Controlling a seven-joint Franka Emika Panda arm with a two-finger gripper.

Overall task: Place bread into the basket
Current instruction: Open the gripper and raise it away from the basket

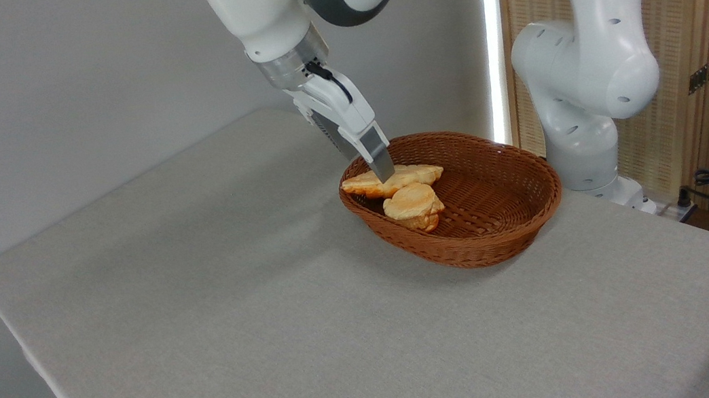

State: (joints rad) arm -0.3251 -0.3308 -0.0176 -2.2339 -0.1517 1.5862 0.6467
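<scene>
We see the basket point(466, 212) sitting on the table point(203, 301) close to its far right edge, just in front of the arm's white base. The bread point(416, 174) lies inside it, at the end of the basket nearest the table's far left corner, its long flat body stretched across the woven floor with one pointed end resting up on the braided rim. A small round bun point(414, 207) sits just in front of it, touching or nearly touching (the two overlap from this angle, so we cannot separate them cleanly). The gripper point(384, 171) reaches down at a slant from above, and one of its fingers ends right on the top of the bread. We cannot tell whether the fingers are spread or pinching the bread.
</scene>
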